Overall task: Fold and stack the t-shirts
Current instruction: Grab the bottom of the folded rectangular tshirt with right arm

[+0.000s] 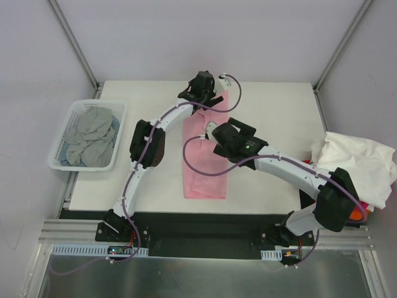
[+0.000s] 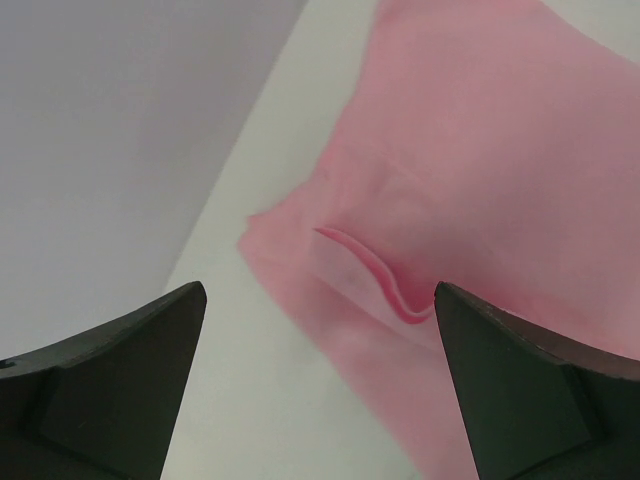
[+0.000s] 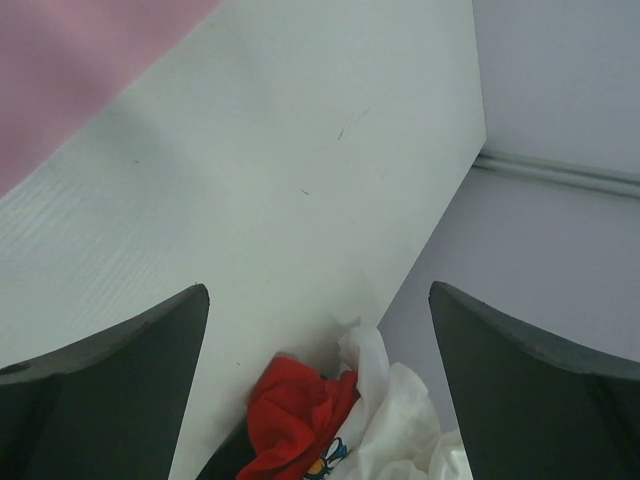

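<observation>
A light pink t-shirt (image 1: 206, 167) lies folded into a long strip down the middle of the white table (image 1: 273, 112). My left gripper (image 1: 205, 93) is open above its far end, where the collar (image 2: 385, 280) shows between the black fingers (image 2: 120, 370). My right gripper (image 1: 218, 132) is open and empty over the strip's right side; its view shows a corner of the pink shirt (image 3: 70, 70). A grey t-shirt (image 1: 92, 136) lies crumpled in the basket. A white t-shirt (image 1: 360, 161) and a red one (image 3: 295, 410) are heaped at the table's right edge.
A white lattice basket (image 1: 62, 146) stands off the table's left edge. Something orange (image 1: 356, 214) peeks out under the white heap. Grey walls and metal posts close in the back and sides. Bare table (image 3: 300, 180) lies right of the pink strip.
</observation>
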Controlling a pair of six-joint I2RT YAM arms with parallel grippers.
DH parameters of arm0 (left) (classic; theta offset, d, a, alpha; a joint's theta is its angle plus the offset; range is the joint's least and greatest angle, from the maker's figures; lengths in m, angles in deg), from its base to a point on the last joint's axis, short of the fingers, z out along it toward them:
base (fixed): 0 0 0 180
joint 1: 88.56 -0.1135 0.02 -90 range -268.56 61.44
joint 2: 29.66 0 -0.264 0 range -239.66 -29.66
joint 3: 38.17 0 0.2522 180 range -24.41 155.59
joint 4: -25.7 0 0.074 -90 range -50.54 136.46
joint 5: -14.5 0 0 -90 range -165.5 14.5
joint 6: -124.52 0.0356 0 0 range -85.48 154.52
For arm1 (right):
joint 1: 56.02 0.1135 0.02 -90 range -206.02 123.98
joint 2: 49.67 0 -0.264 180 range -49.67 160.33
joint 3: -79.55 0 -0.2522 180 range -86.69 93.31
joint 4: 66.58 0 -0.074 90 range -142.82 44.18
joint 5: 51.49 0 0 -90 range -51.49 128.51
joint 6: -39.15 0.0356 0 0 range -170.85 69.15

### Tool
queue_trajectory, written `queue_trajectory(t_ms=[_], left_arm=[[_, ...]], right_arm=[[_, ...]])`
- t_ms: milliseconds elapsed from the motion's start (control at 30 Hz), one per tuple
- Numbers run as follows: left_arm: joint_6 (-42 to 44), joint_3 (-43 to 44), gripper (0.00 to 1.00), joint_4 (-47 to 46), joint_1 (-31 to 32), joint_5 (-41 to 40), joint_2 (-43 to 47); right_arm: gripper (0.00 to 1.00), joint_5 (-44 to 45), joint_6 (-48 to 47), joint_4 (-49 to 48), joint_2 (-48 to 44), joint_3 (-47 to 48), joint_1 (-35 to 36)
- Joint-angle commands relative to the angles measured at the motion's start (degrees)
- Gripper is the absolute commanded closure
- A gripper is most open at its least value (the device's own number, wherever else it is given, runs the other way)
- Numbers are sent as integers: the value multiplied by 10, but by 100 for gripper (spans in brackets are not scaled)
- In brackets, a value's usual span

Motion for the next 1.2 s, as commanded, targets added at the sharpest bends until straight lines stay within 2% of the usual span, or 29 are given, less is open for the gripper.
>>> queue_trajectory(t_ms=[0, 600, 1167], left_arm=[[-48, 18, 1, 41, 6, 38, -9], [-30, 85, 1, 44, 33, 30, -47], [3, 70, 1, 39, 40, 9, -74]], right_arm=[[4, 9, 27, -18, -22, -3, -33], [4, -41, 60, 17, -6, -14, -41], [4, -53, 62, 20, -18, -25, -41]])
